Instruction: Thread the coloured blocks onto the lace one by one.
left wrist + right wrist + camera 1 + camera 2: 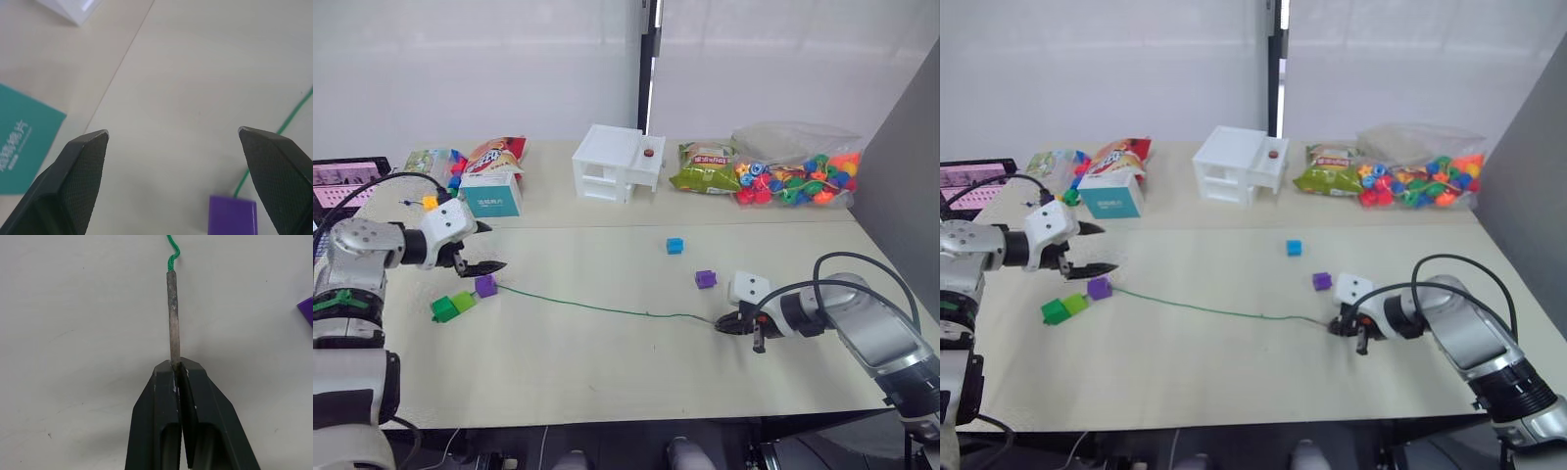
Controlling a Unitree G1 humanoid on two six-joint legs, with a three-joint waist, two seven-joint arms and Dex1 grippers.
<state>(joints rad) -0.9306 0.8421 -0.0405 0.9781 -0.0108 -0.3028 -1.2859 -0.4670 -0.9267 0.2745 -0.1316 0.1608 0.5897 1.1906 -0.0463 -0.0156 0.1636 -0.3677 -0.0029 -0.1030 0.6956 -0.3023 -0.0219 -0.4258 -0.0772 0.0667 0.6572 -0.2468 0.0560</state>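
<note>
Right gripper [177,366]: clamped tight on the brown stiff tip [172,316] of the lace [597,306], with most of the tip sticking out past the fingers.
Left gripper [481,249]: wide open, hovering just above a purple cube [486,286] at the lace's far end.
Lace: runs across the table [607,372] from that cube to the right gripper, lying pretty loose.
Purple cube by the left: looks like it's on the lace already, or at least touching it; can't really tell if it's threaded.
Other blocks: second purple cube [706,279] just beside the right gripper, blue cube [675,246] a bit further back, dark green cube [443,310] and light green wedge [463,301] touching each other near the left gripper.
Risk 1: grip is at the free end of the tip, so pushing into a block hole could make the tip pivot or slip out.
Risk 2: any tug by the right arm drags the lace and could shift the cube away from the left fingers.
Risk 3: loose cubes just slide if poked without being held.
</note>
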